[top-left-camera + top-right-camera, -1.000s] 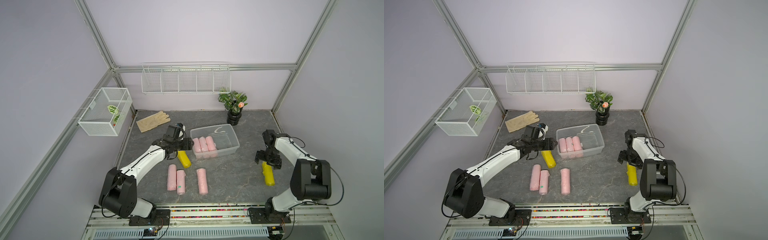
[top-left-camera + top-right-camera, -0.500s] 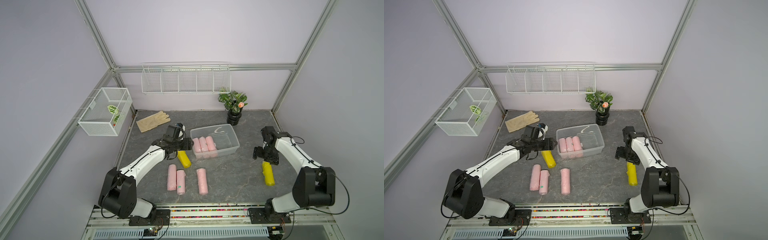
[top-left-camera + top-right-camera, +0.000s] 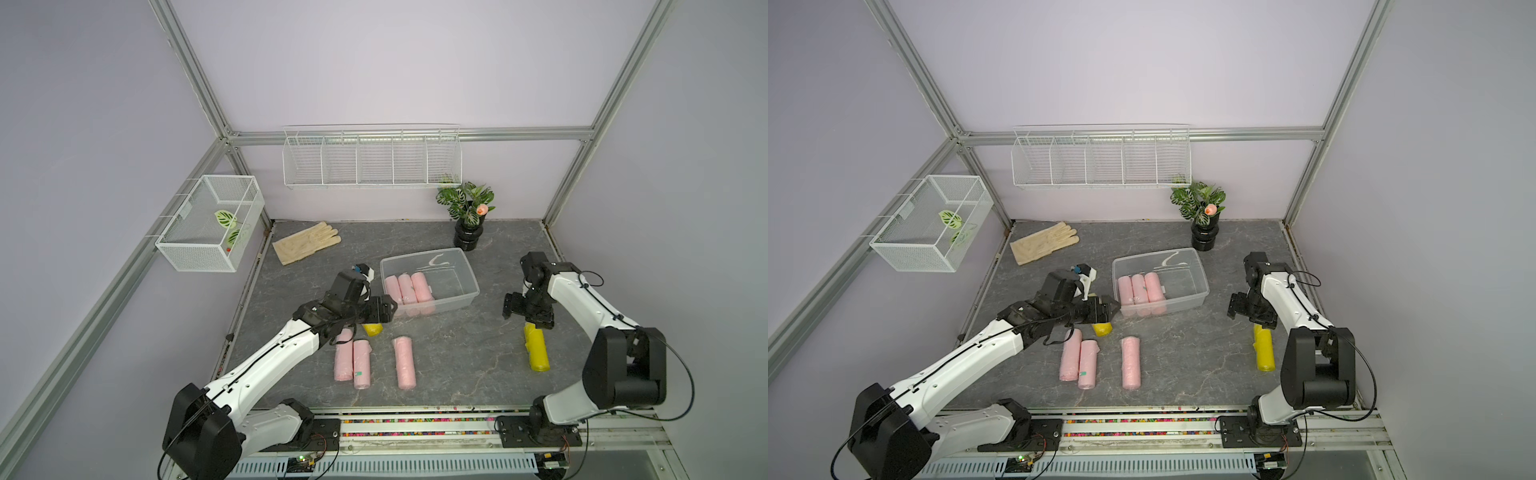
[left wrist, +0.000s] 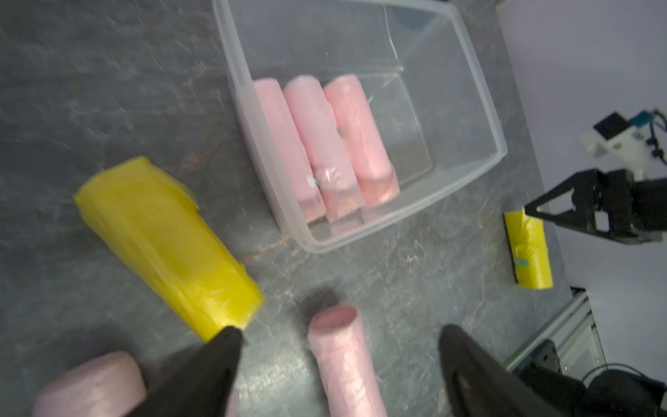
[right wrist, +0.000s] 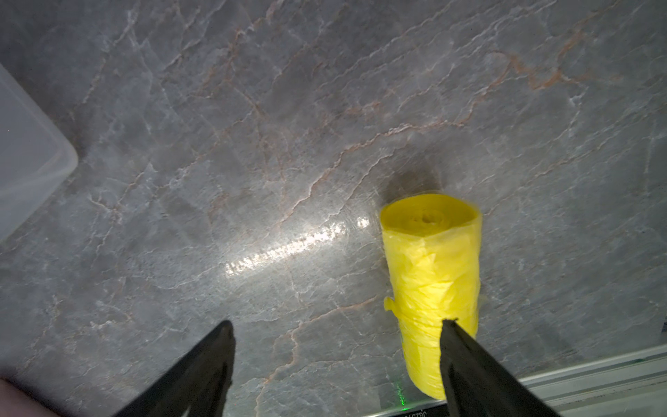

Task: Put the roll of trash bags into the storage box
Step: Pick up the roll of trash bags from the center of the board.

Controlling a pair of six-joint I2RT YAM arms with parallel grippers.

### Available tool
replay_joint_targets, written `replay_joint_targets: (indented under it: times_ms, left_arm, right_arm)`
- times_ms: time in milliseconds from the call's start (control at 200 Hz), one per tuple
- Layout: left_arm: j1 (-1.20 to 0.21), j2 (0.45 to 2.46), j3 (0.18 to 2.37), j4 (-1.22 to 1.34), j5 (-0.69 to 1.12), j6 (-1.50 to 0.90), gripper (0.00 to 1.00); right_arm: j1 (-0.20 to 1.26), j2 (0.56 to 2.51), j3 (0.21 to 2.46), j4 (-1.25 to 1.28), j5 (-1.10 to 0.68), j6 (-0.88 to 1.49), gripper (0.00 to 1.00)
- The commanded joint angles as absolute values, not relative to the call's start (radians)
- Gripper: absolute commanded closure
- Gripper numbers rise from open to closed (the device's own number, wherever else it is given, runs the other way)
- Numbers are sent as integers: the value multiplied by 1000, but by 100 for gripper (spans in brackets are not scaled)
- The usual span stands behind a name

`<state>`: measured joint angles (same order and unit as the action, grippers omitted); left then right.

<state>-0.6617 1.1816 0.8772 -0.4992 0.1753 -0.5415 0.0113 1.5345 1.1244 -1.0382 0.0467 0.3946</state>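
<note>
The clear storage box (image 3: 468,270) (image 3: 1200,270) (image 4: 480,83) stands mid-table with three pink rolls of trash bags (image 3: 409,287) (image 4: 317,144) side by side at its left end. My left gripper (image 3: 388,309) (image 3: 1113,309) (image 4: 339,330) hovers open just left of the box. It holds nothing, and a yellow roll (image 3: 372,329) (image 4: 166,242) lies on the table under it. My right gripper (image 3: 508,306) (image 3: 1232,305) (image 5: 336,324) is open and empty to the right of the box. A second yellow roll (image 3: 536,349) (image 5: 433,274) lies beside one of its fingers.
Three more pink rolls (image 3: 353,360) (image 3: 404,362) (image 4: 343,364) lie on the table in front of the box. A glove (image 3: 305,247) and a potted plant (image 3: 467,216) are at the back. A mesh basket (image 3: 208,222) and a wire rack (image 3: 372,160) hang on the walls.
My left gripper's jaws have spread wide. My right gripper has drifted left, off the near yellow roll and a little toward the box. No roll has visibly moved.
</note>
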Motion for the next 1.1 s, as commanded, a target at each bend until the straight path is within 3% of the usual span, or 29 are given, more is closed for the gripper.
replay_joint_targets:
  times_ms: [0, 300, 565, 740, 1095]
  left_arm:
    - [-711, 1173, 865, -616, 146, -636, 0]
    - [-758, 1198, 815, -682, 191, -762, 0]
    - [-795, 1339, 864, -669, 228, -778, 0]
    - [-831, 1414, 893, -688, 218, -781, 8]
    - [-898, 1569, 986, -697, 201, -775, 8]
  right_arm:
    - [19, 1542, 1149, -1028, 22, 368, 10]
    - [44, 1521, 1155, -1010, -7, 355, 10]
    - [50, 1503, 1157, -1011, -18, 349, 10]
    - [50, 1491, 1149, -1007, -15, 349, 10]
    - [50, 1502, 1149, -1006, -14, 345, 9]
